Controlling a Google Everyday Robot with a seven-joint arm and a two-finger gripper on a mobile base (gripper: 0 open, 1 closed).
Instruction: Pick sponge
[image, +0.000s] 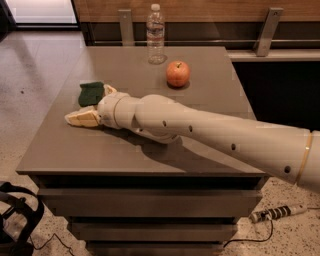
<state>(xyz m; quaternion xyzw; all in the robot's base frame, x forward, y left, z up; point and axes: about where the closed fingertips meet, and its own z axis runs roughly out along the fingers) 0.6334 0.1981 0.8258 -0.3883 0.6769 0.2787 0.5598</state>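
Note:
The sponge (91, 93) lies on the grey table (150, 145) near its left edge, with its dark green layer up. My gripper (88, 104) reaches in from the right, low over the table, right at the sponge. It is open. One pale yellow finger (82, 118) lies in front of the sponge. The other finger (109, 90) shows at the sponge's right side. The sponge sits in the gap between them, and the fingers are not closed on it. The wrist hides the sponge's near right corner.
A red apple (178, 73) sits at the middle back of the table. A clear water bottle (155, 35) stands behind it near the far edge. A wooden wall with metal brackets runs behind the table. A cable and plug (274, 213) lie on the floor at the right.

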